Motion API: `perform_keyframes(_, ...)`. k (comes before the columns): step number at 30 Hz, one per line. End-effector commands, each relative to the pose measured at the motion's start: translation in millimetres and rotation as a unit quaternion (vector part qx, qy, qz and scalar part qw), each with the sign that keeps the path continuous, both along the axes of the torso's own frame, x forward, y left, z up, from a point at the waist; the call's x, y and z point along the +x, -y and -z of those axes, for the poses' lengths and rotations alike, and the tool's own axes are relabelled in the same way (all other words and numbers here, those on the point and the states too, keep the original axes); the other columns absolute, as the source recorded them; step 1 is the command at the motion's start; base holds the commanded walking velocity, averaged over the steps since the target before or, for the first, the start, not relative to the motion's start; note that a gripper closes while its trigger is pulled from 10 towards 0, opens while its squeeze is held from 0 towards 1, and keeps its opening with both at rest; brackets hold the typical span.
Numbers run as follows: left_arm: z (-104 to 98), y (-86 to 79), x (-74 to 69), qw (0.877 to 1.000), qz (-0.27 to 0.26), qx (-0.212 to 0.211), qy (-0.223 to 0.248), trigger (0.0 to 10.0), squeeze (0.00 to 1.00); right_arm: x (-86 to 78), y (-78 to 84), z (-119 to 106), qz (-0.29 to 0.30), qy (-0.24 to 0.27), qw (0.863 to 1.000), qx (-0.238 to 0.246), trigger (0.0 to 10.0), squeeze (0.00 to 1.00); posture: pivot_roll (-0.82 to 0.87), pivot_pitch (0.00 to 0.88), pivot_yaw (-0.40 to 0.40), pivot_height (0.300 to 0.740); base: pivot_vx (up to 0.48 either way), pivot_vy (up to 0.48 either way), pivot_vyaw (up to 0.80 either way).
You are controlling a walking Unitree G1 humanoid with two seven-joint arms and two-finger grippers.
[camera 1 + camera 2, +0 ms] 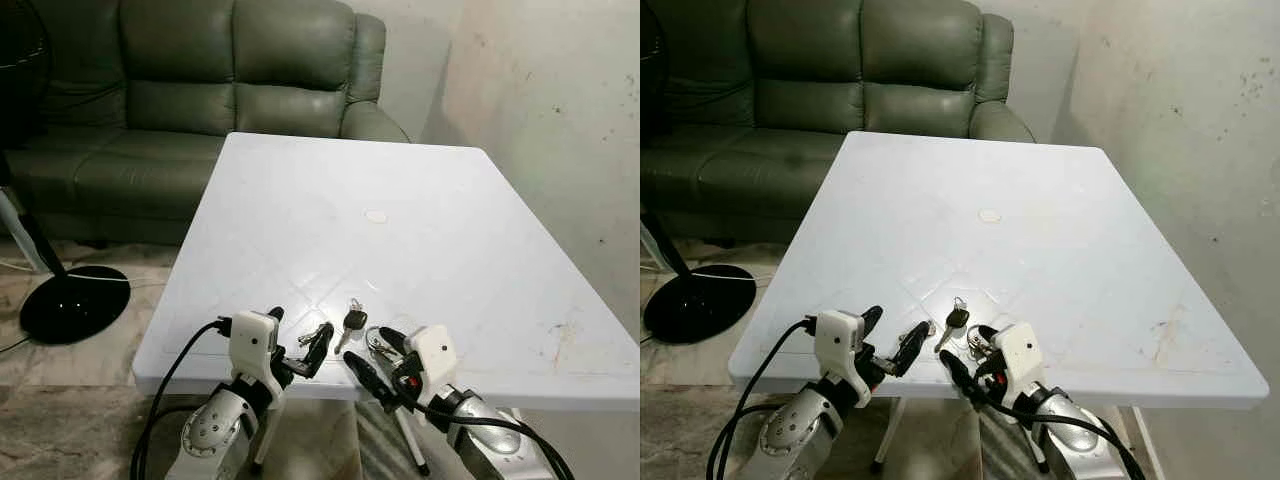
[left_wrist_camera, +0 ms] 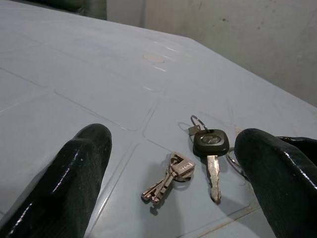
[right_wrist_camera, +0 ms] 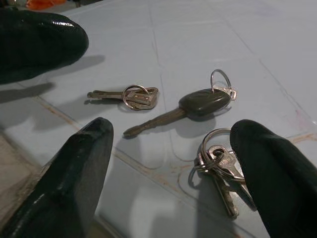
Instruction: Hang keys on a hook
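Observation:
Three sets of keys lie near the front edge of the white table [image 1: 420, 250]: a small silver bunch [image 2: 168, 179], a single key with a black head [image 2: 211, 148], and a ring of silver keys [image 3: 220, 166]. My left gripper [image 1: 298, 342] is open just above the table edge, with the small bunch and the black-headed key [image 1: 351, 322] ahead of its spread fingers. To its right, my right gripper [image 1: 378, 358] is also open and empty. The ring of keys [image 1: 380, 346] lies close by one of its fingers [image 3: 267, 163]. Neither gripper touches a key.
A green leather sofa [image 1: 210, 90] stands behind the table. The black round base of a fan [image 1: 72, 303] is on the floor at the left. A stained wall [image 1: 560, 120] runs along the right. A small round mark [image 1: 376, 216] sits mid-table.

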State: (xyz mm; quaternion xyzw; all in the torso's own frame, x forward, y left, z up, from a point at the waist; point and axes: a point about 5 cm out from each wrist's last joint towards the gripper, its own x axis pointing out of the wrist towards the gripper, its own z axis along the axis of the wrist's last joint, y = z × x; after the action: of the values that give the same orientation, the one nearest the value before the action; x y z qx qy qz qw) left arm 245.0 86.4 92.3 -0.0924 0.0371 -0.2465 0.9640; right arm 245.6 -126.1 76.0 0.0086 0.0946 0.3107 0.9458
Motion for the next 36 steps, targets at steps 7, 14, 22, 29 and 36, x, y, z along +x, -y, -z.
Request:
perform_keyframes(7,-7.3,1.1,2.3,1.000,-0.005,0.000,0.012,10.0,0.00,10.7,-0.8,0.7,0.059,-0.018,0.998,-0.020,10.0,0.00,0.03,0.029,-0.082,0.740,0.000,0.000,0.00)
perform_keyframes(14,-8.2,0.7,3.6,1.000,-0.008,-0.001,0.012,10.0,0.00,13.1,0.2,3.5,0.074,-0.019,0.996,-0.051,10.0,0.00,0.03,0.016,-0.084,0.740,0.000,0.000,0.00)
perform_keyframes(22,-8.2,0.8,4.4,1.000,-0.012,0.000,0.012,10.0,0.00,7.7,5.5,3.9,0.052,-0.023,0.997,-0.054,1.6,0.00,0.03,0.014,-0.086,0.740,0.000,0.000,0.00)
perform_keyframes(29,-8.7,0.2,5.9,1.000,-0.014,-0.002,0.012,10.0,0.00,8.6,8.0,1.4,0.059,-0.013,0.997,-0.054,0.0,0.00,0.03,0.016,-0.086,0.740,0.000,0.000,0.00)
perform_keyframes(36,-8.5,0.1,6.3,1.000,-0.015,-0.003,0.010,10.0,0.00,7.4,7.1,1.1,0.061,-0.014,0.997,-0.043,0.0,0.00,0.03,0.022,-0.083,0.740,0.000,0.000,0.00)
